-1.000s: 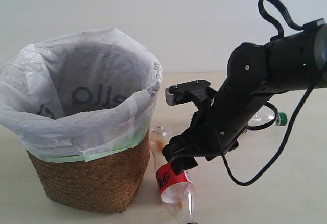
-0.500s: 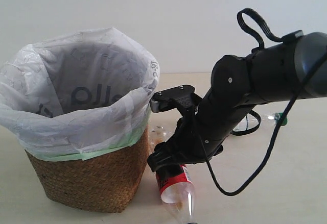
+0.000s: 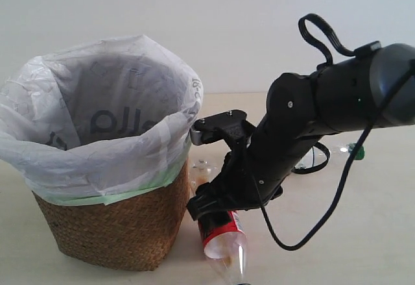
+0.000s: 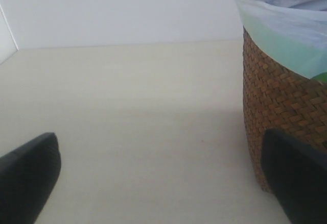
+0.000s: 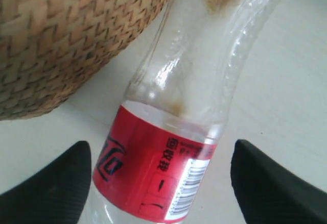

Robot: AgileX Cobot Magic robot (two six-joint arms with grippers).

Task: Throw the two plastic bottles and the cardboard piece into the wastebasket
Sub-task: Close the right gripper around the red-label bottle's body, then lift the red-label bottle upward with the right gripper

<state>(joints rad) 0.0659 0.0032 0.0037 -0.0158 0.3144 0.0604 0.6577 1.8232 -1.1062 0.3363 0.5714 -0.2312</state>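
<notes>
Red-label bottle (image 3: 219, 232) lies on the table (image 3: 376, 233) just right of the basket (image 3: 117, 226), under the right arm (image 3: 311, 123); green-cap bottle (image 3: 353, 148) far right. Left claw (image 4: 158, 137) gapes wide beside the basket. Right claw (image 5: 161, 150) stands wide astride the red-label bottle, not gripping.

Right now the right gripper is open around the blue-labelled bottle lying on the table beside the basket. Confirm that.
One thing is wrong: the label is red, not blue, as the right wrist view shows. The rest holds: the right gripper is open, with a finger on each side of the bottle, which lies on the table beside the basket.
</notes>
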